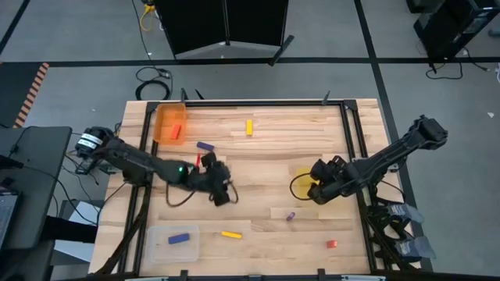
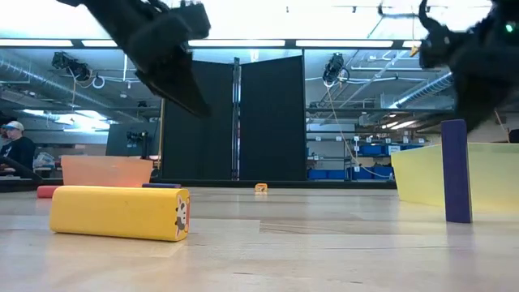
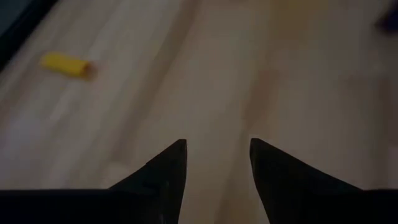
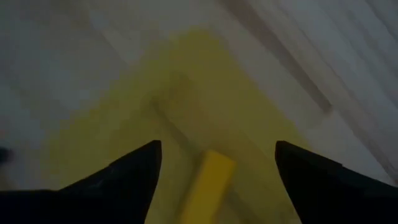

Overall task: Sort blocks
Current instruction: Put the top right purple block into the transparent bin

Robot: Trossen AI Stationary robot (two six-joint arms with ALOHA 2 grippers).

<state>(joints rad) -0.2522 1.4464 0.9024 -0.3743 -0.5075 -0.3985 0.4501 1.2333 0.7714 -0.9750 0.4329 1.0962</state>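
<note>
robotics lab: exposed ceiling ducts [image 2: 73, 69], black partition panels [image 2: 235, 122], floor cables [image 1: 152, 82].

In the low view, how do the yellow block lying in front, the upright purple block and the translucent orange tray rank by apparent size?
1. Yellow oblong block, though nearness to the camera enlarges it.
2. Translucent orange tray, far back.
3. Upright purple block, looking roughly similar in area to the tray, so this order is unsure.

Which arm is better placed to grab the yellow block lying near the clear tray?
Probably the left. Its gripper, jaws open and empty, hovers closest to that yellow block. The right gripper sits over the yellow tray, jaws open above another yellow block.
</note>
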